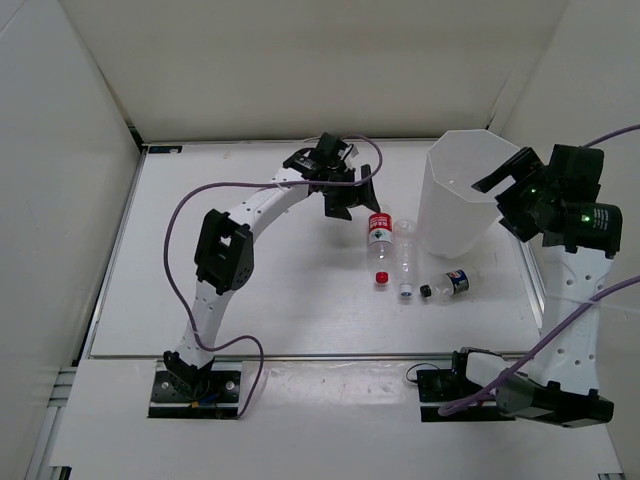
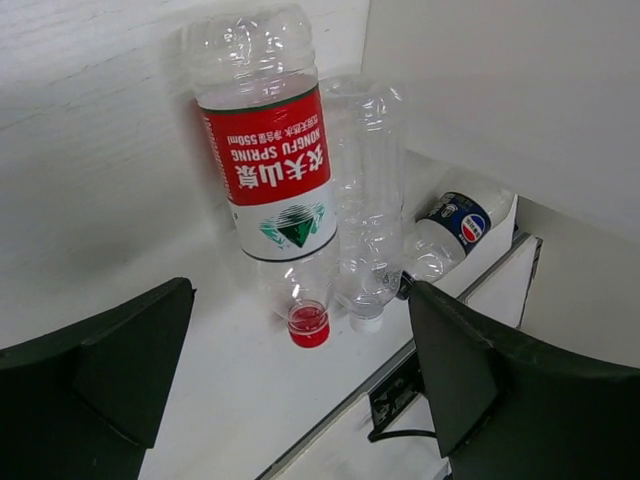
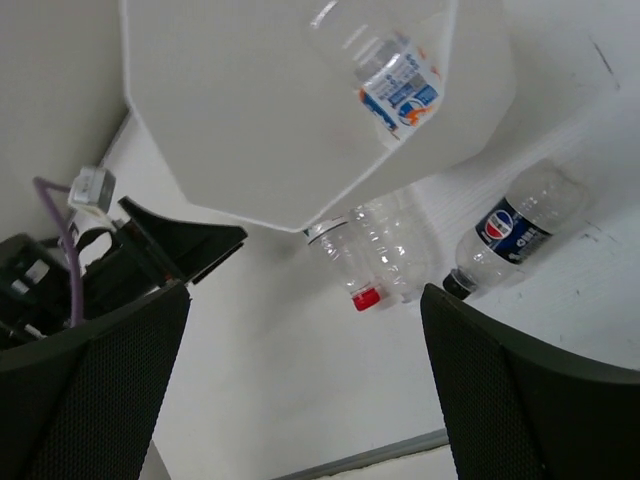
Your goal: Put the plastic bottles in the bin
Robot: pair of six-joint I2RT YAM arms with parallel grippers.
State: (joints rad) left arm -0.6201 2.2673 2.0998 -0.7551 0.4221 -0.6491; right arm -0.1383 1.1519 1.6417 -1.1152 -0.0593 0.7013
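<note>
Lying near left end effector [image 1: 353, 200]: bottles [image 1: 404, 256]

Table [image 1: 200, 250]: carries everything listed below, all of it in the right half.
Bin [image 1: 445, 225]: stands upright at the far right of the table.
Bottle in the bin [image 3: 395, 85]: lies inside the bin, toward one side.
Left bottle [image 1: 378, 232]: lies on the table, left of the bin, cap toward the near edge.
Middle bottle [image 1: 405, 255]: lies between the left bottle and the bin, touching the left bottle along its side, cap toward the near edge.
Right bottle [image 1: 450, 282]: lies slanted in front of the bin, cap pointing left, near the middle bottle's cap.
</note>
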